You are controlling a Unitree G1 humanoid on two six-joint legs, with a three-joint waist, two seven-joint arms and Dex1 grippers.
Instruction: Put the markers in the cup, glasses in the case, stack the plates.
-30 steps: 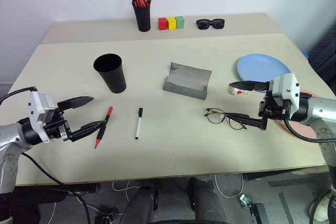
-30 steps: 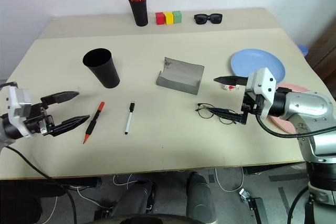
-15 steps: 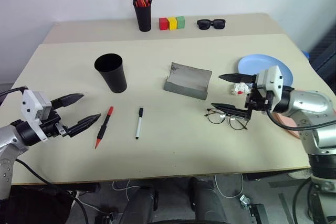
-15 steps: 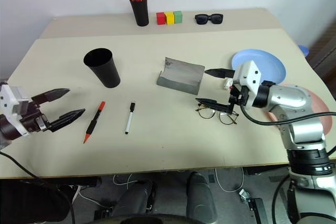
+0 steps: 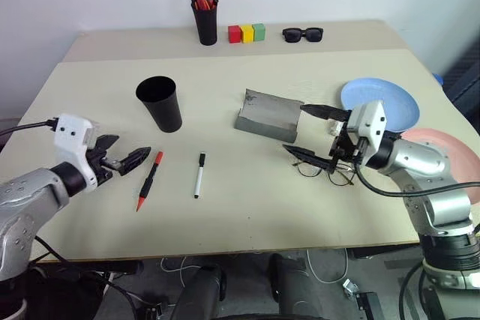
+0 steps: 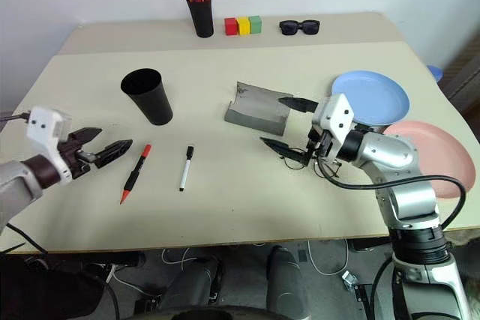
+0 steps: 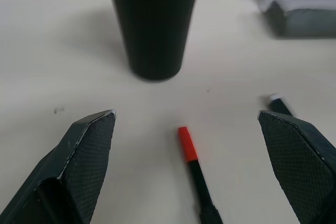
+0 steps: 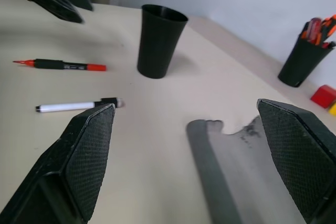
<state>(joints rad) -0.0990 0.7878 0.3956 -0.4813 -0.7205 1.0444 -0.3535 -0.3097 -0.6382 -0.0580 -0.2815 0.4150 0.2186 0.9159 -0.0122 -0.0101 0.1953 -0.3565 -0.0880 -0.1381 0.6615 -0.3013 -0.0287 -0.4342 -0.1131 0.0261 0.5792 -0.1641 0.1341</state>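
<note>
Your left gripper (image 7: 191, 171) is spread wide and holds nothing, red marker (image 7: 195, 169) lying flat on the table between the fingers, red end toward the black cup (image 7: 153, 22) just beyond; drop straight down, centre the barrel, then pinch, so it doesn't roll. Right gripper (image 5: 311, 135) is also spread wide and empty, lower finger over the thin wire-rimmed glasses (image 5: 324, 171), grey case (image 5: 267, 115) just past the tips; white marker (image 5: 199, 175) lies flat, well apart.
</note>
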